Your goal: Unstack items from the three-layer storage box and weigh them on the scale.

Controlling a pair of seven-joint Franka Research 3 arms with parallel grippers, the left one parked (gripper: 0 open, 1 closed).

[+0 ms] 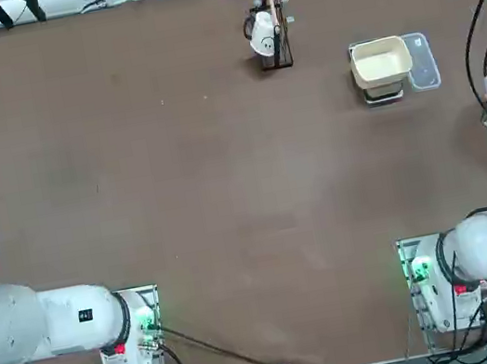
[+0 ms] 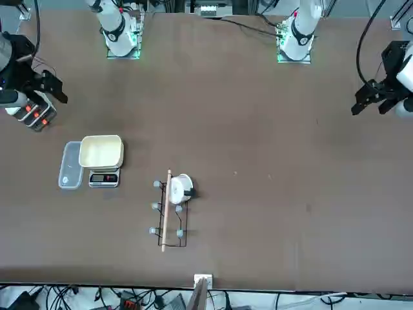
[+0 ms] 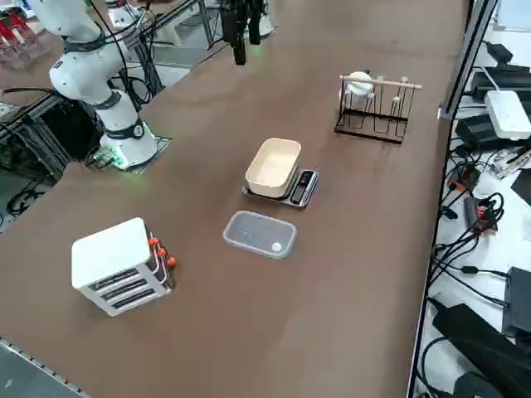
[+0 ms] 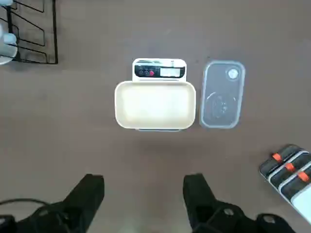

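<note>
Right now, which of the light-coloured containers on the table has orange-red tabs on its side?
The white three-layer storage box, nearest the table's right edge. The scale's cream tray and the clear lid beside it have none.

Right arm raised above the table's near right part, wrist bent so the right hand [image 4: 143,194] points straight down; its two dark fingers [image 4: 90,191] stand wide apart, holding nothing.

I can read no text, label, brand or number anywhere; the small white scale with the cream tray [image 4: 155,104] shows only an illegible display strip.
</note>
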